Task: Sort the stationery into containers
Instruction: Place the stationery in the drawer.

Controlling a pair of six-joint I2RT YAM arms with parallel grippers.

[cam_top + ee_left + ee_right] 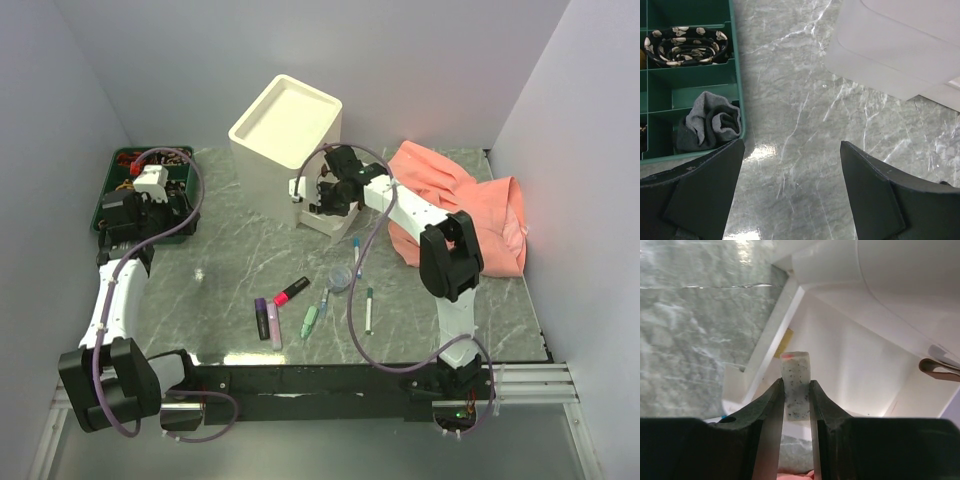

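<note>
Two arms, only one holding anything. Right gripper (796, 385) pinches a small speckled white block (795, 365), pink at its far end, jutting past the fingertips above the pulled-out drawer (855, 360) of the cream cabinet (285, 115) at 12 o'clock. The drawer's brown handle (939, 371) sits at 3 o'clock in the right wrist view.

Left gripper (791, 150) spread wide over the marble table (800, 100) at 10 o'clock, beside the green tray (737, 75).

Loose near 6 o'clock:
- purple highlighter (262, 318) and pink highlighter (273, 326), side by side
- red-and-black marker (291, 291)
- pale green piece (309, 321)
- tape roll (340, 277)
- green-capped pen (368, 310)

Orange cloth (480, 200) at 2 o'clock
</note>
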